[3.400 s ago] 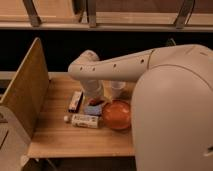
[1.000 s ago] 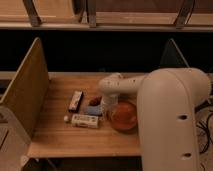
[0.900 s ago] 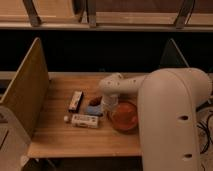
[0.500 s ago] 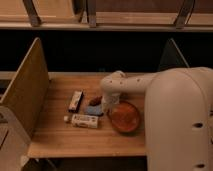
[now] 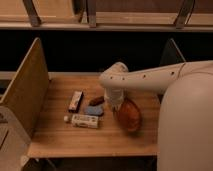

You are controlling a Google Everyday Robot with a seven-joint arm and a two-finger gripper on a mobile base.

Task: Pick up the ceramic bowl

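The ceramic bowl [image 5: 129, 115] is glossy orange-red and sits tipped up on its side at the middle right of the wooden table [image 5: 60, 142]. My gripper [image 5: 117, 105] comes down from the white arm [image 5: 145, 79] and is shut on the bowl's left rim, holding it tilted just over the tabletop. The fingertips are partly hidden behind the rim.
To the left of the bowl lie a blue object [image 5: 93, 110], a small brown object [image 5: 97, 100], a white bottle on its side [image 5: 84, 120] and a flat snack box [image 5: 75, 101]. A tall wooden panel [image 5: 25, 95] walls the table's left side. My own white body [image 5: 187, 130] fills the right.
The bowl lay flat on the table before; now it is tipped up on edge in the gripper. The arm has shifted slightly over the bowl's left rim.
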